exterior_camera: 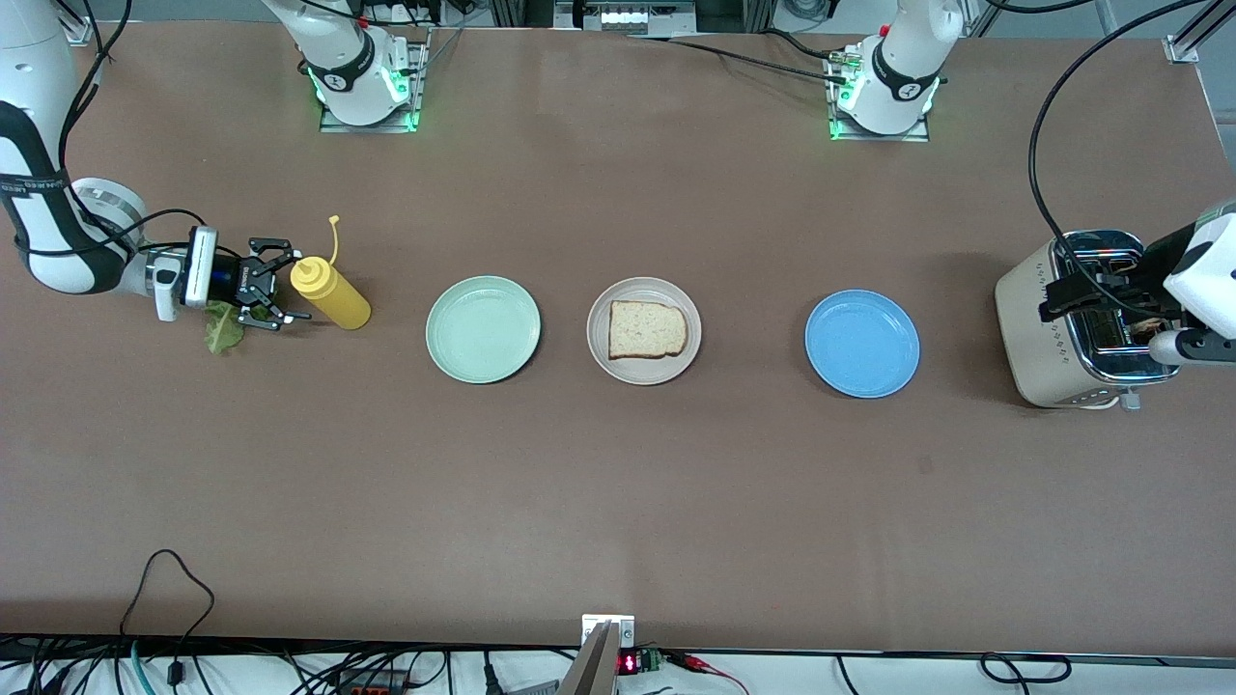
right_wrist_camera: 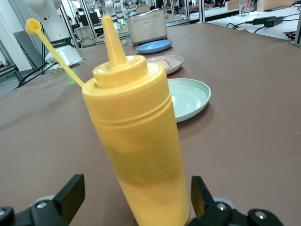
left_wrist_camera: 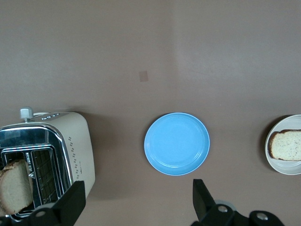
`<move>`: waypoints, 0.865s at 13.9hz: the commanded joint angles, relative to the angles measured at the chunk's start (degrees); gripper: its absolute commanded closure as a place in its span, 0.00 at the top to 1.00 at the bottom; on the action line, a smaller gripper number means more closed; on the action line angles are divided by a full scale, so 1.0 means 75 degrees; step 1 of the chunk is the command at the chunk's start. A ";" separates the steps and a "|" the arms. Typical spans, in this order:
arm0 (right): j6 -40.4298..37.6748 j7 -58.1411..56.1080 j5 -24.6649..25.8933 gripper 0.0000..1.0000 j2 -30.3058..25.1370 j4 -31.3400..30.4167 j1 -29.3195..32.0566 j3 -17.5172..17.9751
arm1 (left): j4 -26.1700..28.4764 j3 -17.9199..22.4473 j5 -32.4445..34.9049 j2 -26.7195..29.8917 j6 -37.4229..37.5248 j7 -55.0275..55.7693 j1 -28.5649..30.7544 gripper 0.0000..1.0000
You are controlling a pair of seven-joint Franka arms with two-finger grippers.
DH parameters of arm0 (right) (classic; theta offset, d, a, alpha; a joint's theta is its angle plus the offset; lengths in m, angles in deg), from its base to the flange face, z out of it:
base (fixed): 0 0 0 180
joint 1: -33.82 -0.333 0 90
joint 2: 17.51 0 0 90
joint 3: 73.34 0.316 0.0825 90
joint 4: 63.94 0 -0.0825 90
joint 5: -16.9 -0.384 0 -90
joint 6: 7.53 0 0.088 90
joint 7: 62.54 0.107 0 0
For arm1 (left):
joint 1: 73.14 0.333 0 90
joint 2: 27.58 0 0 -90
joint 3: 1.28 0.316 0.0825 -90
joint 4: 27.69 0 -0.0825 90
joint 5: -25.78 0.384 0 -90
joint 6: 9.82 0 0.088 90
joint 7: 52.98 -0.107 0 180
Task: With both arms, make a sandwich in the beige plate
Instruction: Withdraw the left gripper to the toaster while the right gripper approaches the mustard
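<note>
The beige plate sits mid-table and holds one bread slice; both also show in the left wrist view, the plate and the slice. A second bread slice stands in the toaster's slot. The green lettuce leaf lies on the table at the right arm's end. My right gripper is open just above the lettuce, its fingers on either side of the yellow squeeze bottle without gripping it. My left gripper is open and empty over the toaster.
A mint green plate lies between the yellow bottle and the beige plate. A blue plate lies between the beige plate and the beige toaster at the left arm's end.
</note>
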 commanded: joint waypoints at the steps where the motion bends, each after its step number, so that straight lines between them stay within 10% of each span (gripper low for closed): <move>1: -0.0087 -0.0190 -0.0296 1.00 0.0007 -0.0109 0.0021 0.0026 | 0.0058 -0.0161 0.0196 0.0301 0.0333 0.0099 0.0120 1.00; 12: 0.0031 -0.0179 -0.0870 1.00 0.0147 -0.0109 -0.0389 0.0073 | 0.0691 -0.0337 0.0173 0.0864 0.0052 0.0626 0.0213 1.00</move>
